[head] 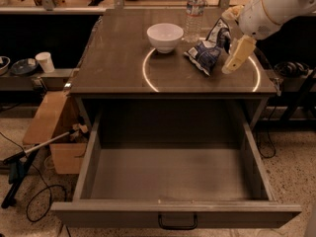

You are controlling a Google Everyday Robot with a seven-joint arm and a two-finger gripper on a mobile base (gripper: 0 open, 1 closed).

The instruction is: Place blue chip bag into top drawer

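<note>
Bag (206, 53): on the tabletop (118, 58), right half, inside the pale ring (146, 76) marked on the surface. Not in the drawer. Blue foil, crumpled, white patches.
Long axis runs from near-left to far-right. Lower end points toward the table's front edge and rests on the top. Upper end tilts up and away toward the gripper; whether that end is lifted off the surface cannot be told.
Neighbours: white bowl (165, 36) to the bag's left, apart from it. Clear bottle (195, 6) stands upright behind, just beside the bag's far end.

Gripper (236, 53): comes in from the upper right on a white arm (276, 6), above the table's right side. Its cream lower part hangs down and to the left, just right of the bag, with a dark gap between the two lower down. The bag's upper end is just left of the gripper's body. Open. Whether it grips the bag: it does not.

Drawer (86, 167): pulled fully out below the tabletop, grey floor showing, low side walls, black handle (177, 223) on the front face. Well apart from the bag.

Left of the table: cardboard box (49, 127) on the floor, paper cup (45, 61) on a low shelf.
</note>
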